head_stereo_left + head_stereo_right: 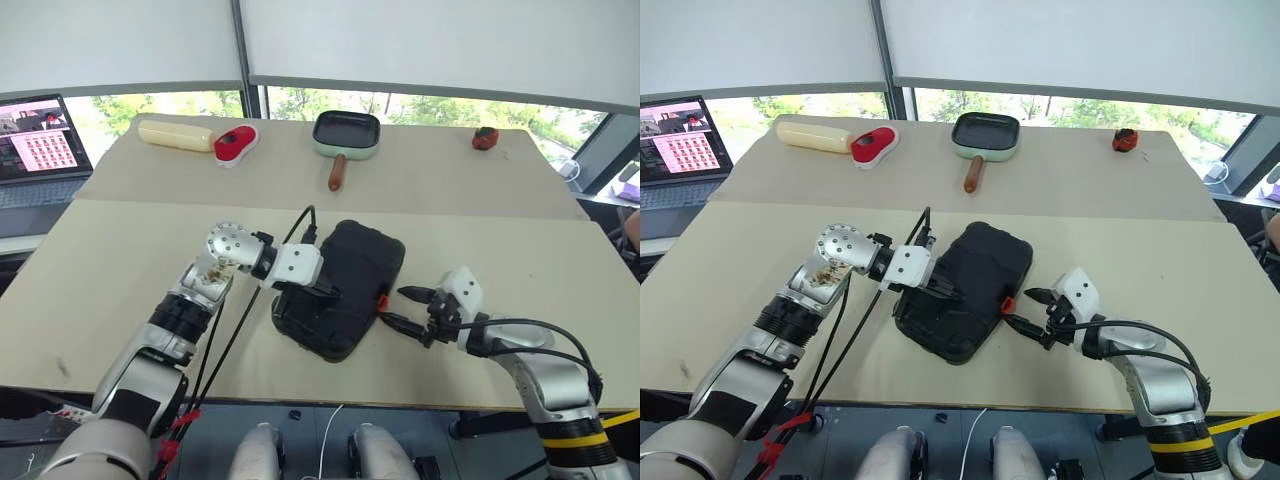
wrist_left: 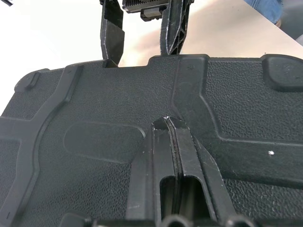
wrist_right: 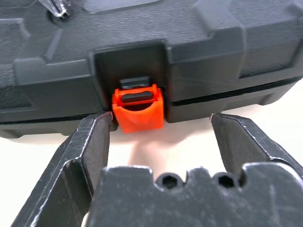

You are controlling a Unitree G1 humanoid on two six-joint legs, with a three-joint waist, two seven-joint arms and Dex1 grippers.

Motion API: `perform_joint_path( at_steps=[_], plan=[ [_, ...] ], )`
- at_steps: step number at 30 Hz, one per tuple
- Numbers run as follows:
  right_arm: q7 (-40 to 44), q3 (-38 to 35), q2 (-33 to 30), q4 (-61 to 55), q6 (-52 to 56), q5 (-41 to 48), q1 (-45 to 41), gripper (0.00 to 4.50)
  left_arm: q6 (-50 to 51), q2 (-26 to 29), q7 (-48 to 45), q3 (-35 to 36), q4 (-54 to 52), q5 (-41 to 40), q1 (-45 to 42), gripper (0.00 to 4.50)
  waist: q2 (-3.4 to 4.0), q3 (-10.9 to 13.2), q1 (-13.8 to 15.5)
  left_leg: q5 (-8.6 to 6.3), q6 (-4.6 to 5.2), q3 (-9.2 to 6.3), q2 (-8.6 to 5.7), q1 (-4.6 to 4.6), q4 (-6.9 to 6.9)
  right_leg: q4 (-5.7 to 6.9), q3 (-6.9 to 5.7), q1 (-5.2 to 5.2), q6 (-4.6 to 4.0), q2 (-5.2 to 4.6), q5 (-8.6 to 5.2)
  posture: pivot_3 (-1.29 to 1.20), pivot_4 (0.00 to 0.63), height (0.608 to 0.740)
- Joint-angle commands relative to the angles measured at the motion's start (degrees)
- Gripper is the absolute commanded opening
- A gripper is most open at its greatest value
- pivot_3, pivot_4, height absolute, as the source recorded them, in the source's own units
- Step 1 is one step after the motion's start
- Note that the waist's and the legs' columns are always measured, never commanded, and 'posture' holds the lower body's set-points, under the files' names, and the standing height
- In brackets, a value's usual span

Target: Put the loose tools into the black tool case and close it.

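The black tool case (image 1: 352, 268) lies with its lid down on the near table, its small orange latch (image 3: 138, 107) on the side facing my right arm. My left gripper (image 1: 325, 292) is shut, with its fingertips (image 2: 169, 124) resting on the textured lid. Beside the case's edge my right gripper (image 1: 393, 306) is open, one finger (image 3: 97, 137) on each side of the latch and close to the case wall. Nothing is between its fingers. The loose tools are out of view.
On the far table stand a green frying pan (image 1: 346, 134) with a brown handle, a red-and-white object (image 1: 236, 143), a cream-coloured long object (image 1: 175, 134) and a small red object (image 1: 485, 138). A laptop (image 1: 35, 150) sits at the far left.
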Motion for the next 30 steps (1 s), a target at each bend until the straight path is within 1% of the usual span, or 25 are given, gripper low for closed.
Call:
perform_joint_path(
  at_steps=[1,3,4,5,6,11,15,21,30],
  plan=[
    [1.9,1.8,1.0,1.2,-4.5,-0.2,-2.2,3.62,1.3,0.7,-0.9,-2.0,1.3,2.6,1.4,0.0,0.0,0.0,-0.1,0.0,0.0,-0.01,0.0,0.0,0.0,0.0,0.0,0.0,0.02,0.0,-0.01,0.0,0.15,0.74],
    [2.6,2.2,1.1,2.1,-5.7,-0.8,-2.8,3.23,1.3,0.8,-1.0,-2.0,1.2,2.6,1.4,0.0,0.0,0.0,-0.3,0.0,0.0,-0.01,0.02,0.01,0.0,0.0,0.0,0.01,0.05,0.02,-0.03,0.0,0.15,0.74],
    [3.0,2.6,1.2,2.7,-6.4,-1.1,-3.0,2.81,1.3,0.9,-1.0,-2.0,1.2,2.6,1.4,0.0,0.0,0.0,-0.3,0.0,0.0,-0.01,0.02,0.01,0.0,0.0,0.0,0.01,0.05,0.03,-0.03,0.0,0.15,0.74],
    [3.3,2.9,1.3,3.2,-6.8,-1.4,-3.2,2.58,1.3,0.9,-1.0,-2.0,1.2,2.6,1.4,0.0,0.0,0.0,-0.3,0.0,0.0,-0.02,0.03,0.02,0.0,0.0,0.0,0.01,0.05,0.03,-0.03,0.0,0.15,0.74],
    [3.5,3.1,1.4,3.7,-7.1,-1.5,-3.4,2.24,1.3,0.9,-1.1,-2.0,1.2,2.6,1.4,0.0,0.0,0.0,-0.3,0.0,0.0,-0.01,0.03,0.01,0.0,0.0,0.0,0.01,0.05,0.03,-0.03,0.0,0.15,0.74],
    [4.0,3.7,2.2,5.3,-8.0,-1.8,-4.0,2.24,1.3,1.1,-1.2,-1.9,1.0,2.6,1.4,0.0,0.0,0.0,-0.5,0.0,0.0,-0.01,0.04,0.03,-0.01,0.01,0.0,0.01,0.03,0.04,-0.02,0.0,0.15,0.74],
    [4.5,3.1,2.4,5.4,-8.5,-1.2,-3.8,1.24,1.5,1.0,-1.0,-2.0,0.7,2.6,1.5,0.0,0.0,0.0,-0.5,0.0,0.0,0.0,0.05,0.03,-0.01,0.02,0.02,0.0,-0.01,0.05,0.0,0.0,0.15,0.74],
    [4.4,1.8,1.0,4.0,-8.8,-1.7,-2.6,1.24,1.2,0.9,-0.9,-2.1,0.8,2.8,1.5,0.0,0.0,0.0,-0.4,0.0,0.0,0.0,0.05,0.03,-0.02,0.02,0.02,-0.01,0.0,0.04,-0.01,0.0,0.15,0.74],
    [5.1,-1.1,-2.1,0.2,-8.1,-0.2,1.4,1.24,0.3,0.5,-0.8,-2.3,1.9,3.0,1.2,0.0,-0.01,0.0,0.3,-0.02,0.01,0.05,-0.03,-0.04,-0.02,-0.02,0.01,-0.01,-0.02,-0.07,0.0,0.0,0.15,0.74]
  ],
)
